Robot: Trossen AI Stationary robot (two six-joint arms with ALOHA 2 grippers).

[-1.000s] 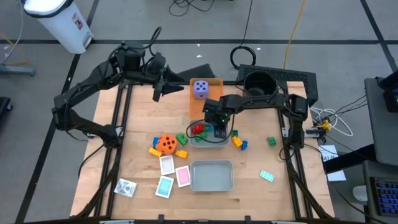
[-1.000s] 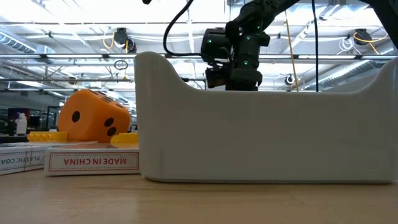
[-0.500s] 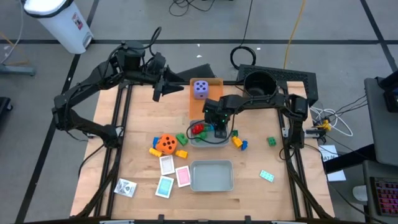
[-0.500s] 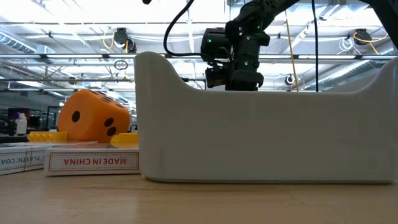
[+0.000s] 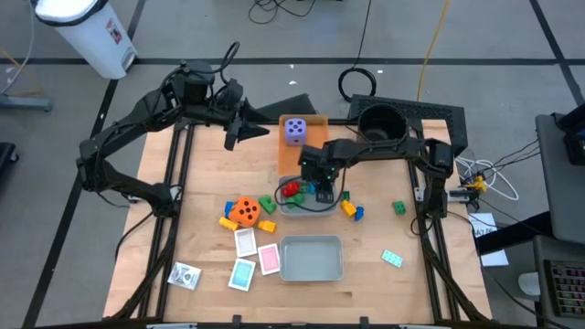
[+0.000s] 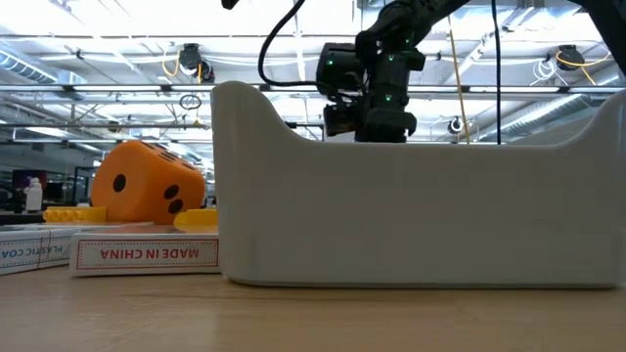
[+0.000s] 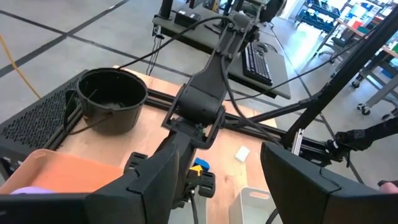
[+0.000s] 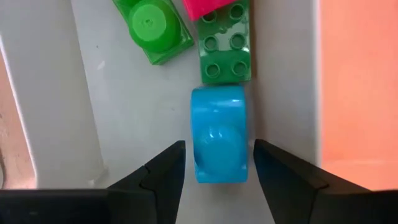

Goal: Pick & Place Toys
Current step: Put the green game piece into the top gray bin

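A grey tray (image 5: 294, 209) at table centre is being hovered over by the right gripper (image 8: 214, 165), fingers parted around a blue brick (image 8: 217, 143) lying released inside, beside green bricks (image 8: 225, 51). If lifted carelessly, the brick risks being dragged out. The left gripper (image 7: 214, 171) is being held open, empty, near the orange tray.

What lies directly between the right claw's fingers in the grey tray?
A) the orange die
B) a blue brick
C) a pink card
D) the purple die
B: the right wrist view shows the right claw open around a blue brick lying on the grey tray floor, beside green bricks.
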